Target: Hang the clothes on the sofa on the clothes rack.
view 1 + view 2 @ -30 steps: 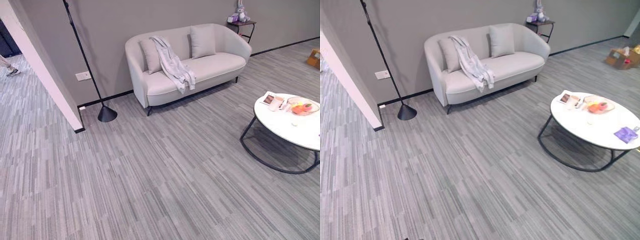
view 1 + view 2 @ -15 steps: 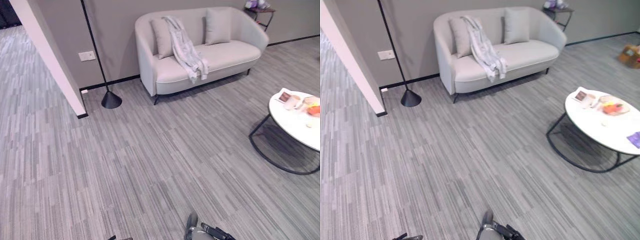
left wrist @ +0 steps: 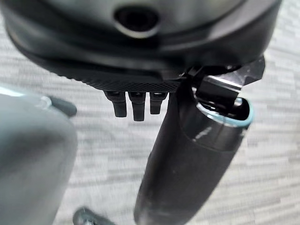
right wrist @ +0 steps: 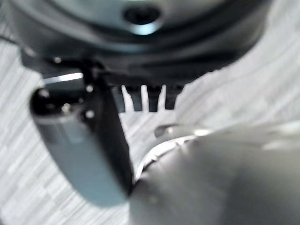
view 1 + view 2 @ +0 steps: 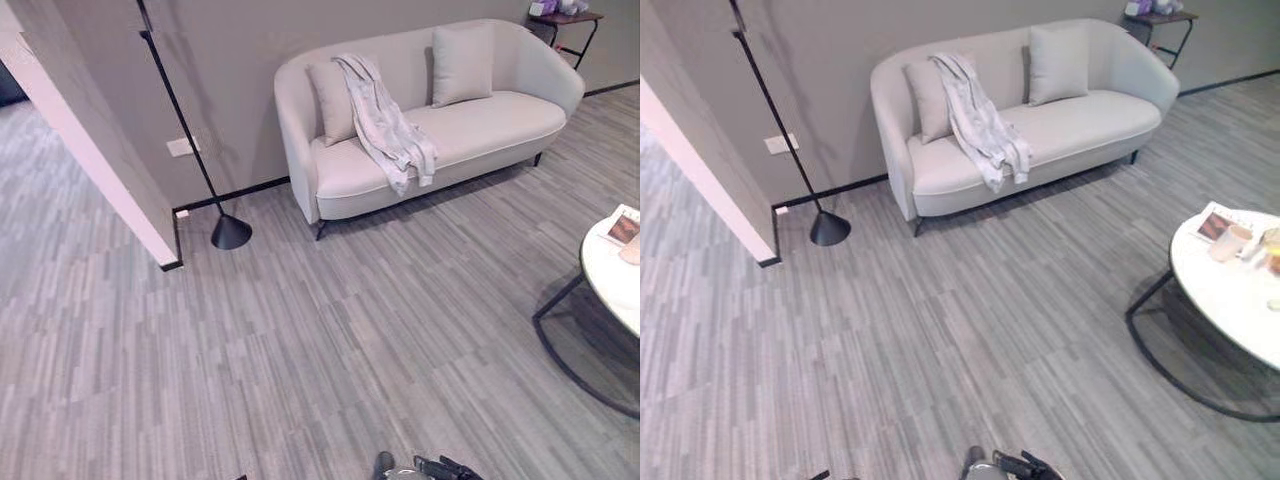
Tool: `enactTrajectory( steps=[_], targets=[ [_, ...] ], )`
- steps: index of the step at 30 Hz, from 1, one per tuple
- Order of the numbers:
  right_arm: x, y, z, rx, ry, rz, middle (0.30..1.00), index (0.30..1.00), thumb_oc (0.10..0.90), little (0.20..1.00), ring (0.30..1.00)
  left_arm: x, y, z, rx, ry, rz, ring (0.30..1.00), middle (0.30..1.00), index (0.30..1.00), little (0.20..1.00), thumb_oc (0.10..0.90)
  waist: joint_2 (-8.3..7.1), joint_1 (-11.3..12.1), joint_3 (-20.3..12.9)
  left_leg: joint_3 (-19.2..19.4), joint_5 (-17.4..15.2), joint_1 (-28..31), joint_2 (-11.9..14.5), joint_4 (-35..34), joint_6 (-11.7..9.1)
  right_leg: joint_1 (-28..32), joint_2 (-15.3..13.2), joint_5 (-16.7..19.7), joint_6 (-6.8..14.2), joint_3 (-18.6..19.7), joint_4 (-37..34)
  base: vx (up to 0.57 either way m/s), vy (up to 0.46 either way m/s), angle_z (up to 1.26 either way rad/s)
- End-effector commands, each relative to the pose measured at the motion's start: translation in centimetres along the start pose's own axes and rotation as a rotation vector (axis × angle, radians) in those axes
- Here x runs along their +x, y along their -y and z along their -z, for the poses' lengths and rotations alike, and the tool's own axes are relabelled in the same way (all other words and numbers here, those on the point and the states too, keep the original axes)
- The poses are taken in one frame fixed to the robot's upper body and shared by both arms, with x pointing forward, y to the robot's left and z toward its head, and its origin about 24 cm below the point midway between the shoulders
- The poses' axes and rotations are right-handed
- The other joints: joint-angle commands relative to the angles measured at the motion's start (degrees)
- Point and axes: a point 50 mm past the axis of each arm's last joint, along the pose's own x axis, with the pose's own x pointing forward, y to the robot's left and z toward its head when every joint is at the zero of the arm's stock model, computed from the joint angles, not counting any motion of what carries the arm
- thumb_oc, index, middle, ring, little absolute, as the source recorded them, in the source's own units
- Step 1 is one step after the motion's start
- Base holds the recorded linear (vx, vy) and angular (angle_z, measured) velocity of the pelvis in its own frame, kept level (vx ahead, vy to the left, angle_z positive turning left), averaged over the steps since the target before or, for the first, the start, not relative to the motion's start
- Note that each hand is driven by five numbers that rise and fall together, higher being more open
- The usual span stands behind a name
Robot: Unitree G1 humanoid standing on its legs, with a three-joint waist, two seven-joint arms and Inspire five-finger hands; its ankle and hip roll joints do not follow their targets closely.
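Pale grey soft fabric garment point(image 5: 385, 125) draped over the left cushion of the light grey curved two-seat sofa point(image 5: 500, 125), running down across the seat, hem hanging just past the front edge. Lies over the left of two grey square cushions point(image 5: 1058, 64).

Judged light, limp, liable to slide and bunch; best taken at the upper fold on the left cushion.

Black floor-lamp pole with cone base point(image 5: 230, 232) stands near the sofa's end. Round white tabletop point(image 5: 1240, 300) well apart.

Left hand point(image 3: 136, 101): fingers straight, holding nothing. Right hand point(image 4: 140, 98): same.

Even soft indoor light, faint shadow under sofa point(image 5: 440, 150); wrist views blurred, close-up fingers point(image 3: 133, 105) out of focus.
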Motion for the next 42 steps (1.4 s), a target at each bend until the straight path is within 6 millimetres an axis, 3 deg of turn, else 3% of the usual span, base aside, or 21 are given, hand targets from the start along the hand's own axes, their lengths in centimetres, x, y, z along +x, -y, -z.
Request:
enactTrajectory(
  steps=[1,3,6,9,10,11,16,17,19,20,21,22,24,26,28,31,35,36,37,39,42],
  targets=[
    [-0.3,0.7,1.1,-0.071,-0.004,0.034,0.9,0.9,0.8,0.9,0.9,0.2,-0.1,-2.3,0.001,0.082,-0.015,0.9,0.9,0.9,0.9,0.8,-2.46,1.0,1.5,4.4,7.8,-3.3,0.6,4.6,4.6,4.5,-3.7,7.2,4.6,2.4,-10.7,0.31,-0.452,-0.08],
    [-0.2,1.1,-0.8,-0.147,0.049,0.053,0.9,0.9,0.8,0.9,0.9,0.2,0.8,-3.5,-0.017,0.133,0.007,0.9,0.9,0.9,0.9,0.8,-4.55,4.3,4.3,6.4,2.0,-13.2,-1.5,14.6,7.4,10.4,-2.5,5.4,3.4,4.3,-14.6,0.33,-0.351,-0.07],
    [-0.1,0.5,-2.7,-0.241,0.109,0.032,0.9,0.9,0.8,0.9,0.9,0.1,1.1,-3.8,-0.025,0.154,0.015,0.9,0.9,0.9,0.9,0.8,-4.69,7.7,5.3,7.8,-2.4,-22.4,-9.4,6.9,8.6,13.9,-2.2,4.2,4.5,6.6,-16.0,0.31,-0.064,-0.19],
    [-0.1,-0.6,-3.4,-0.287,0.146,-0.011,0.9,0.9,0.8,0.9,0.9,0.1,-0.1,-2.2,-0.045,0.09,-0.023,0.9,0.9,0.9,0.9,0.8,-3.24,10.3,4.4,10.4,0.8,-24.1,-13.9,-14.0,9.1,17.6,0.3,1.7,5.2,7.9,-15.7,0.38,0.009,-0.74],
    [-0.1,-0.6,-3.4,-0.287,0.146,-0.011,0.9,0.9,0.8,0.9,0.9,0.1,-0.1,-2.2,-0.045,0.09,-0.024,0.9,0.9,0.9,0.9,0.8,-3.3,10.3,4.5,10.4,1.0,-23.7,-14.0,-14.4,9.1,17.7,0.2,1.7,5.2,7.9,-15.7,0.44,-0.003,-0.4],
    [0.0,-1.0,-3.7,-0.339,0.157,-0.019,0.9,0.9,0.8,0.9,0.9,0.0,-0.9,-0.4,-0.056,0.028,-0.044,0.9,0.9,0.9,0.9,0.8,-2.16,12.1,3.9,10.3,4.4,-26.1,-15.3,-22.5,8.5,20.3,2.7,-0.7,4.7,9.4,-15.1,0.45,-0.023,-0.36],
    [0.1,-2.9,-2.7,-0.424,0.127,-0.072,0.9,0.9,0.8,0.9,0.9,-0.5,-2.1,2.4,-0.072,-0.074,-0.079,0.9,0.9,0.9,0.9,0.8,-2.22,15.1,2.2,9.7,7.0,-26.6,-16.0,-26.2,9.9,25.7,5.4,-6.8,3.4,13.5,-11.9,0.52,-0.019,-0.62],
    [0.0,-3.4,-1.4,-0.461,0.088,-0.091,0.9,0.9,0.8,0.9,0.9,-0.5,-2.4,2.7,-0.051,-0.085,-0.09,0.9,0.9,0.9,0.9,0.8,-4.05,15.3,1.4,10.5,7.3,-26.1,-16.5,-24.3,11.0,26.5,4.7,-7.6,3.4,13.7,-10.1,0.62,0.009,-0.11],
    [-0.1,-3.5,0.2,-0.504,0.046,-0.112,0.9,0.9,0.8,0.9,0.9,-0.6,-2.8,2.4,-0.017,-0.06,-0.103,0.9,0.9,0.9,0.9,0.8,-7.15,15.9,-1.0,12.7,5.1,-22.8,-18.5,-25.4,12.3,26.3,2.0,-2.3,7.0,12.2,-5.2,0.78,0.136,0.25],
    [0.0,-3.2,-0.8,-0.488,0.069,-0.097,0.9,0.9,0.8,0.9,0.9,-0.3,-2.5,0.8,0.032,-0.011,-0.094,0.9,0.9,0.9,0.9,0.8,-7.18,15.4,-0.9,15.5,2.0,-19.2,-19.2,-26.3,13.7,20.8,-2.0,7.7,13.6,8.7,8.7,0.6,0.181,-0.39],
    [0.0,-3.2,-0.8,-0.488,0.069,-0.096,0.9,0.9,0.8,0.9,0.9,-0.3,-2.5,0.8,0.032,-0.011,-0.093,0.9,0.9,0.9,0.9,0.8,-7.0,15.6,-1.1,15.6,2.1,-19.4,-18.9,-26.3,13.7,20.6,-1.7,7.9,13.5,8.9,8.6,0.58,0.27,-0.69],
    [0.0,-3.2,-2.8,-0.444,0.141,-0.065,0.9,0.9,0.8,0.9,0.9,0.0,-2.1,-1.7,0.05,0.065,-0.1,0.9,0.9,0.9,0.9,0.8,-5.21,13.1,0.2,16.5,-1.4,-13.9,-19.0,-27.5,15.2,15.4,-8.1,16.5,17.3,1.0,22.8,0.42,0.214,-0.49],
    [-0.1,-3.5,-4.0,-0.399,0.201,-0.055,0.9,0.9,0.8,0.9,0.9,0.1,-2.0,-3.0,0.06,0.1,-0.103,0.9,0.9,0.9,0.9,0.8,-4.13,10.9,0.9,15.7,-4.1,-10.1,-19.3,-27.5,16.2,11.0,-13.1,14.2,15.9,-3.0,32.3,0.54,0.189,0.46],
    [-1.6,-3.8,-9.6,-0.421,0.455,0.019,0.9,0.9,0.8,0.9,0.9,0.1,-0.8,-4.7,0.088,0.177,-0.101,0.9,0.9,0.9,0.9,0.8,-0.9,7.0,3.2,12.5,-6.7,-5.0,-17.5,-27.5,13.5,4.8,-15.3,4.8,10.8,-5.9,17.8,0.61,-0.166,0.69],
    [-2.8,-2.6,-12.4,-0.456,0.567,0.124,0.9,0.9,0.8,0.9,0.9,0.1,-0.8,-3.4,0.108,0.132,-0.123,0.9,0.9,0.9,0.9,0.8,-1.06,6.3,3.7,11.3,-8.4,-3.0,-16.9,-27.5,11.6,3.5,-16.4,7.3,11.6,-3.5,3.5,0.48,-0.368,1.56],
    [-6.9,0.6,-16.8,-0.48,0.801,0.334,0.9,0.9,0.8,0.9,0.9,0.0,-1.4,-1.6,0.154,0.059,-0.153,0.9,0.9,0.9,0.9,0.8,-1.9,3.5,3.9,6.2,-12.4,2.3,-15.5,-27.5,8.6,-0.8,-20.0,19.0,16.3,6.7,-14.0,0.57,-0.399,1.3],
    [-11.6,2.6,-19.3,-0.524,1.007,0.494,0.9,0.9,0.8,0.9,0.9,-0.3,-2.7,0.0,0.13,0.022,-0.201,0.9,0.9,0.9,0.9,0.8,-3.6,2.3,1.6,0.9,-15.8,7.7,-11.2,-27.5,5.6,-1.0,-20.1,21.6,17.6,11.4,-13.4,0.7,-0.576,1.72],
    [-12.6,2.8,-20.1,-0.557,1.055,0.525,0.9,0.9,0.8,0.9,0.9,-0.3,-2.3,-0.3,0.11,0.046,-0.196,0.9,0.9,0.9,0.9,0.8,-2.87,1.5,1.3,0.3,-14.5,8.1,-7.1,-27.5,5.0,-3.2,-16.9,18.3,17.1,12.8,-8.5,0.32,-0.401,0.67],
    [-12.7,2.8,-20.1,-0.559,1.054,0.526,0.9,0.9,0.8,0.9,0.9,-0.3,-2.2,-0.2,0.11,0.044,-0.195,0.9,0.9,0.9,0.9,0.8,-2.56,1.5,1.2,0.4,-14.6,8.0,-6.8,-27.5,4.9,-3.5,-16.6,17.8,17.0,12.7,-7.9,0.34,-0.497,0.34],
    [-14.0,3.5,-21.5,-0.548,1.129,0.604,0.9,0.9,0.8,0.9,0.9,-0.3,-0.9,-0.5,0.063,0.087,-0.178,0.9,0.9,0.9,0.9,0.8,-0.62,1.7,1.6,-1.5,-4.8,2.8,-1.3,-20.5,4.6,-2.0,-10.9,11.5,13.3,10.6,-6.0,0.25,-0.511,-0.46],
    [-12.7,3.8,-21.2,-0.459,1.081,0.601,0.9,0.9,0.8,0.9,0.9,-0.3,0.0,-0.8,0.108,0.106,-0.148,0.9,0.9,0.9,0.9,0.8,-2.34,2.8,2.6,4.8,0.2,-3.9,1.5,-11.2,5.1,4.0,-10.2,9.1,10.6,4.7,-10.0,0.19,-0.427,0.06]
  ],
)
